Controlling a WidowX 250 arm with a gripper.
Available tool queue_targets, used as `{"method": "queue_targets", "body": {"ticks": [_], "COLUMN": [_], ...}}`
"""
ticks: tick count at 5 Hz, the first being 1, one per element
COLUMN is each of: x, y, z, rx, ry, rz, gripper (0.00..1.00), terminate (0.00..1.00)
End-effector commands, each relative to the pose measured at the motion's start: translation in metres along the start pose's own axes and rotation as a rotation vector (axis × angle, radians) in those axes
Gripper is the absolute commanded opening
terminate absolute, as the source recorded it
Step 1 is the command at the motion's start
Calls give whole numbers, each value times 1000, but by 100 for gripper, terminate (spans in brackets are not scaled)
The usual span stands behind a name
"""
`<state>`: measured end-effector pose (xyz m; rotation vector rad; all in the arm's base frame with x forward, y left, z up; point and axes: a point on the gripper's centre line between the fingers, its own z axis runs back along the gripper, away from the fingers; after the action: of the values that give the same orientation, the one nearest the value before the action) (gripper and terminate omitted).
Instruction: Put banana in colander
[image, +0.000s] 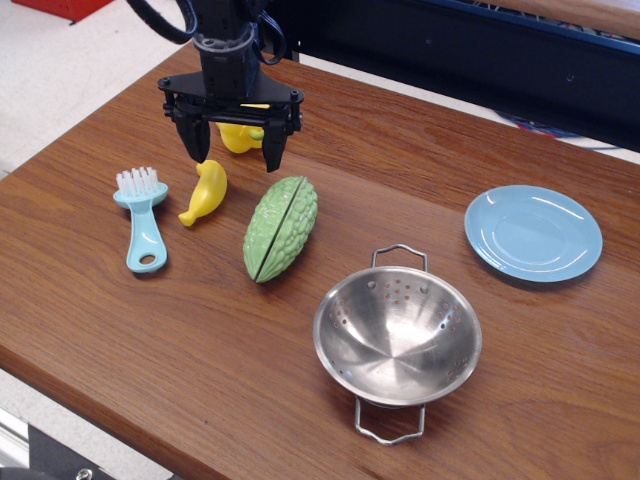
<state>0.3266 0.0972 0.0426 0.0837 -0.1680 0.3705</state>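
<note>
Yellow banana (204, 191) lay near counter's left edge; claw (234, 151) hovered spread wide, empty, just behind. Best centre fingers across banana's middle before descending.

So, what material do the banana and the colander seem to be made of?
The banana looks like smooth, slightly glossy yellow plastic: uniform colour and soft highlights, likely a toy. The colander looks like polished steel: mirror-like reflections inside the bowl, punched holes and thin wire loop handles. Neither can be confirmed by sight alone.
</note>
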Motion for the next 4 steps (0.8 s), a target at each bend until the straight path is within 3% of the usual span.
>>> {"method": "queue_targets", "body": {"ticks": [1, 4], "x": [5, -1], "y": [13, 14], "z": [-1, -21], "rx": [27, 43], "ry": [-57, -36], "rz": [39, 104], "gripper": [100, 100], "terminate": [0, 0]}}
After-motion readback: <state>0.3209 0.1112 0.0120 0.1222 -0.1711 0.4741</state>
